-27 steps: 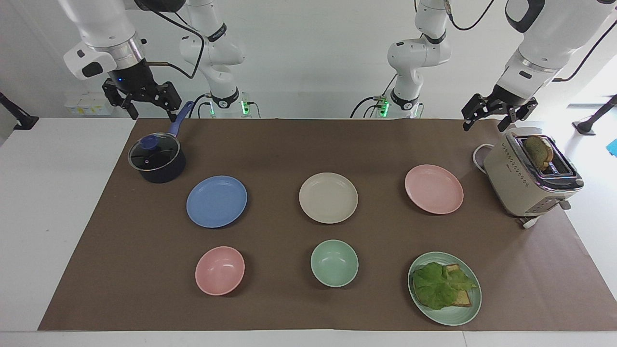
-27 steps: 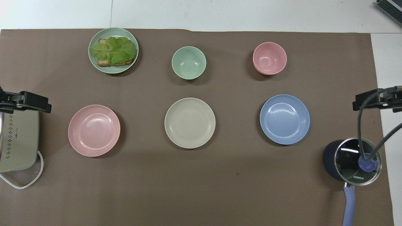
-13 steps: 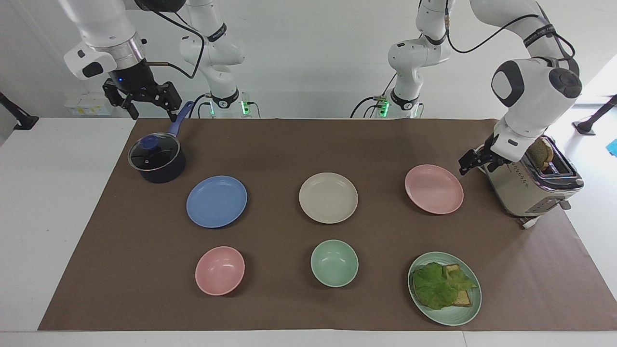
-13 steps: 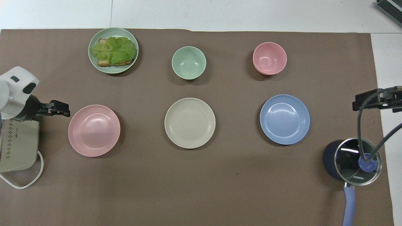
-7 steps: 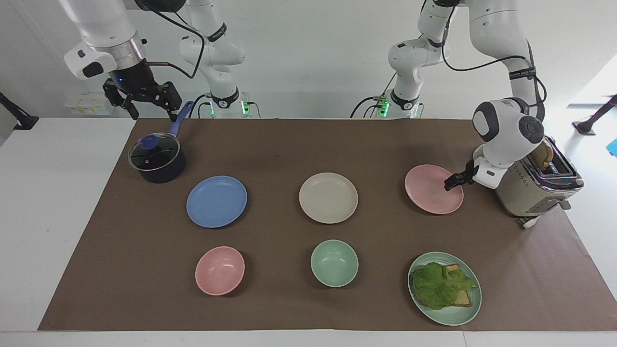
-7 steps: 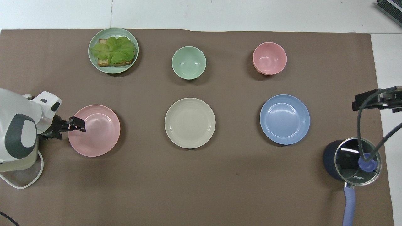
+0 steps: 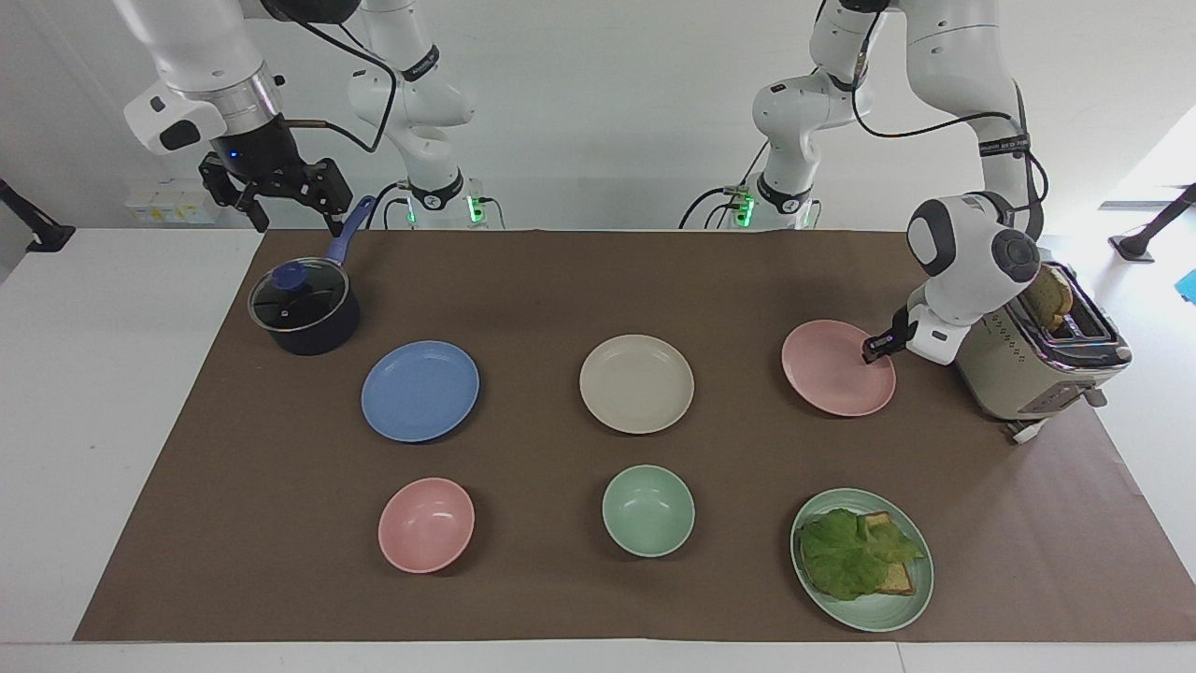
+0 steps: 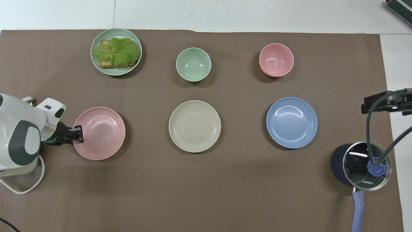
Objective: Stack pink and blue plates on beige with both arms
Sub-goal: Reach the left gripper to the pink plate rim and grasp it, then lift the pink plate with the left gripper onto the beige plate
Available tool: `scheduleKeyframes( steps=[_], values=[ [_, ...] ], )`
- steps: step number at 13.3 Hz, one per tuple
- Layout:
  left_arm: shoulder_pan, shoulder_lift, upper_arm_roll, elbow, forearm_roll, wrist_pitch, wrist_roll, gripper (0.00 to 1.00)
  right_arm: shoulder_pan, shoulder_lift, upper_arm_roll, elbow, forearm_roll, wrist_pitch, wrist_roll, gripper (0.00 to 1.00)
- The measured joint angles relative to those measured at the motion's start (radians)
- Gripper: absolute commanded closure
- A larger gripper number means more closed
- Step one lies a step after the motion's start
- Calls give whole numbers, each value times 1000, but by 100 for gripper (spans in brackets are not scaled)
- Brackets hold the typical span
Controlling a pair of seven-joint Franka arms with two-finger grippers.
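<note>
Three plates lie in a row on the brown mat. The beige plate (image 7: 636,383) (image 8: 194,126) is in the middle. Toward the right arm's end lies the blue plate (image 7: 420,390) (image 8: 292,122). The pink plate (image 7: 832,376) (image 8: 102,133) lies toward the left arm's end, beside the toaster. My left gripper (image 7: 874,350) (image 8: 76,134) is low at that plate's rim on the toaster's side, closing on the rim. My right gripper (image 7: 294,222) (image 8: 383,104) waits open in the air near the pot.
A beige toaster (image 7: 1028,360) with bread stands close by the left arm. A lidded dark pot (image 7: 304,308) with a blue handle sits near the blue plate. Farther out are a pink bowl (image 7: 426,524), a green bowl (image 7: 648,510) and a green plate (image 7: 878,617) of lettuce and toast.
My left arm swung down from above the toaster to the pink plate's rim and is closing on it. The plate shifted slightly toward the beige plate. The right arm stayed still.
</note>
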Motion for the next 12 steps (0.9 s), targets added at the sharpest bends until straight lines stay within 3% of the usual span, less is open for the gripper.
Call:
scheduleKeyframes(
  steps=[4,7,12],
  values=[
    [-2,-14,-8,133,-1,-184,10,100,0,0,-1,0,0,0,0,0],
    [-5,-21,-15,263,-79,-329,6,100,-1,0,-1,0,0,0,0,0],
    [-107,-26,-27,312,-163,-376,5,100,-1,0,-1,0,0,0,0,0]
  ],
)
